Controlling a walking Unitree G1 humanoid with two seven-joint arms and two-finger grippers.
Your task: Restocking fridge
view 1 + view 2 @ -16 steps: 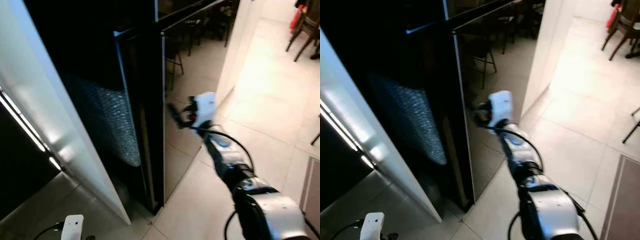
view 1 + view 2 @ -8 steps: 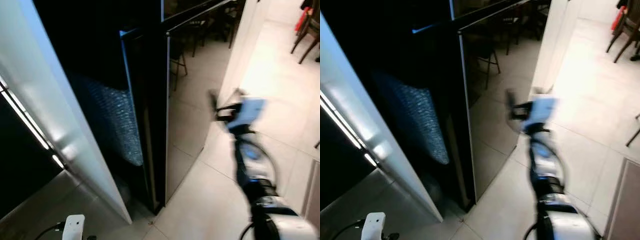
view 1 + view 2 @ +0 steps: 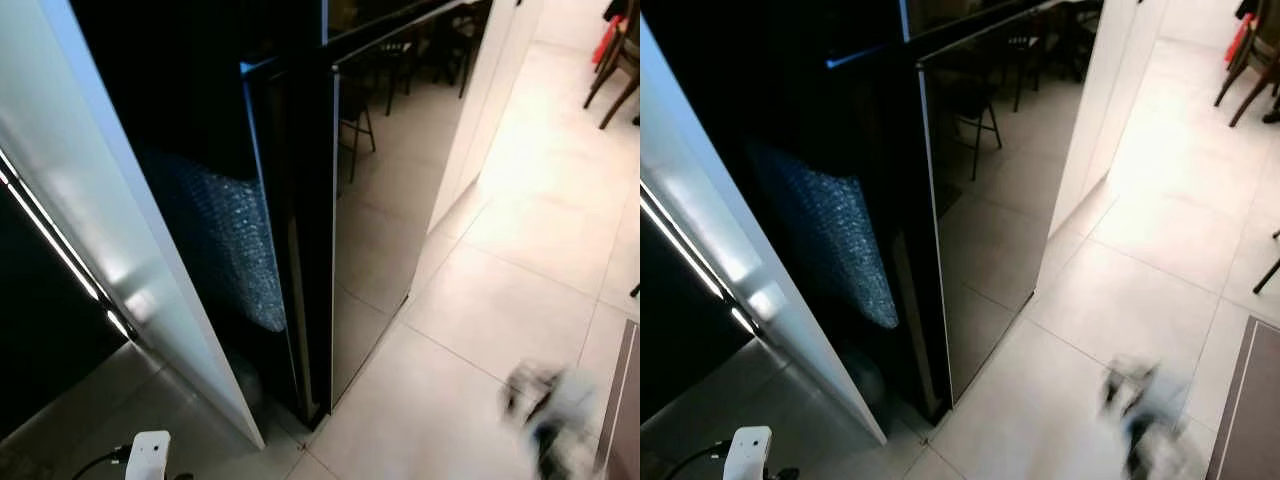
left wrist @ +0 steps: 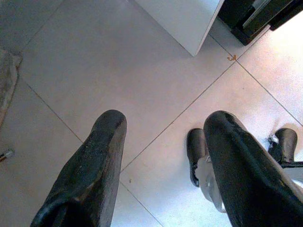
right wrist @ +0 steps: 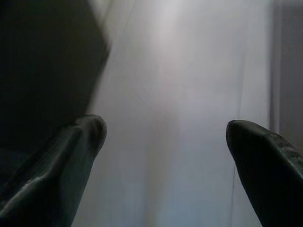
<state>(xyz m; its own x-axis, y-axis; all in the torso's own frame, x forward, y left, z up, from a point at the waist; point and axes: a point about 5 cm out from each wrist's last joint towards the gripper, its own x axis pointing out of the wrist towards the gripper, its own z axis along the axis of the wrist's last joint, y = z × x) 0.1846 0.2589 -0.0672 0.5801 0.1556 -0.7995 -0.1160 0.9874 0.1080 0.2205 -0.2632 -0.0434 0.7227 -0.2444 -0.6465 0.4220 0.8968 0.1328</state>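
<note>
Fridge (image 3: 390, 200) stands ahead and to our left: tall, dark, glossy front reflecting chairs and floor tiles. Its dark door sits almost flush, a narrow black gap left at the hinge-side edge beside a white door or panel (image 3: 120, 250) swung wide on the left. Behind that, a bluish mesh-textured patch (image 3: 235, 250); we cannot tell what it is.

Change over the last second: our right hand (image 3: 545, 410) was raised at the dark door's edge, then swung away, and now it is a blur low over the pale floor (image 3: 500, 280), well apart from the fridge. In its wrist view the two fingers (image 5: 71, 156) are spread wide with nothing between them.

Left hand (image 4: 161, 156) hangs idle near the floor, fingers apart, empty, our right hand's fingers below it; a white wrist housing (image 3: 148, 452) shows at the head view's lower edge.

Reading: the door push looks finished and the arm is retiring. No stock items in sight. The gap suggests the door may not be fully sealed; worth checking.
</note>
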